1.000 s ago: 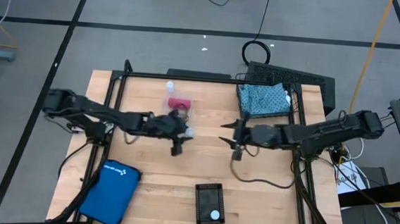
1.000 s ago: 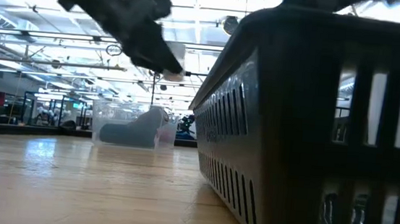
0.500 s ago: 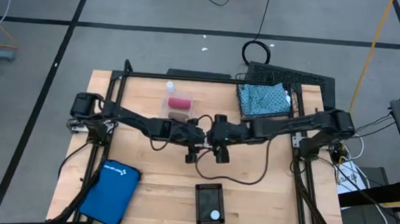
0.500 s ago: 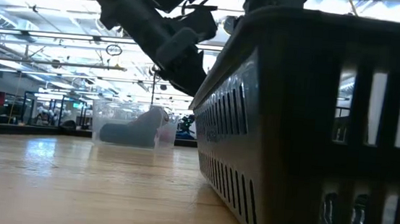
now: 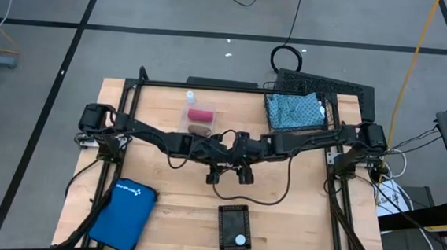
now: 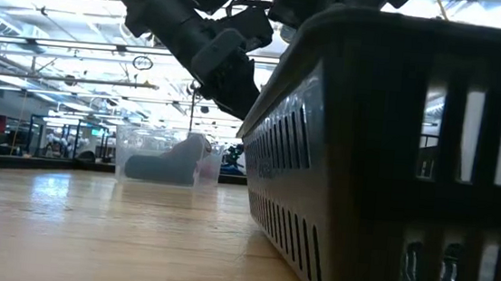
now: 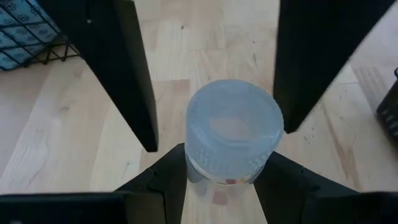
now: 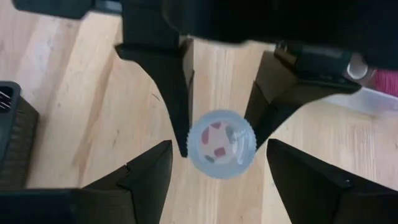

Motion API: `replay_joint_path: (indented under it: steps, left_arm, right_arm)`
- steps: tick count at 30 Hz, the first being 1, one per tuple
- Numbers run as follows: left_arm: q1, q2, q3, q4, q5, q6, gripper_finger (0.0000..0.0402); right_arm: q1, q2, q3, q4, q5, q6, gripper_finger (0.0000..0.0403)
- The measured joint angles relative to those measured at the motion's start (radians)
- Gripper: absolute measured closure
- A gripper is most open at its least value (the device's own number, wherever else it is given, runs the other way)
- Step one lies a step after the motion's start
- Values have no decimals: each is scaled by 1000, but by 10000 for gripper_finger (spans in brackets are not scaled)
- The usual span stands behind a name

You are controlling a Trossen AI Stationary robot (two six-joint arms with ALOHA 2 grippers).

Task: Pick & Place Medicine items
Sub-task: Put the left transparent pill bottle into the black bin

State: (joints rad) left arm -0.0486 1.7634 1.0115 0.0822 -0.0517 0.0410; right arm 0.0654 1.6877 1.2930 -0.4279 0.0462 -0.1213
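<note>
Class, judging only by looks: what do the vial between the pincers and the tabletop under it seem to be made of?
Vial: probably translucent plastic, matte; a milky, frosted cap with ridged rim, and coloured shapes show faintly through it.
Tabletop: pale wood, smooth finish; visible grain and plank seams.

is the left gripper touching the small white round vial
Touching. The left wrist view shows the small white round vial pinched between the left gripper's two dark fingers, no gap either side.
</note>
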Motion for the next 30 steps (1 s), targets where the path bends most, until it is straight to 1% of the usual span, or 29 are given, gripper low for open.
replay_joint_path:
  steps: [6,15,18,24,28,30]
  left_arm:
    - [0,0,0,0,5,6,236]
    - [0,-1,0,0,24,7,236]
    - [0,-1,0,-4,23,9,236]
    - [0,-23,-2,-29,-6,-34,234]
    - [0,-90,-2,-86,-11,-43,218]
    - [0,-130,-2,-108,-19,-51,206]
  right_arm:
    - [0,0,0,-2,1,-21,180]
    - [0,0,0,27,-4,-45,256]
    - [0,0,-15,49,-4,-59,274]
    - [0,-6,-22,39,2,-55,275]
    - [1,-38,-21,28,10,-41,275]
    - [5,-59,-24,-5,7,-27,275]
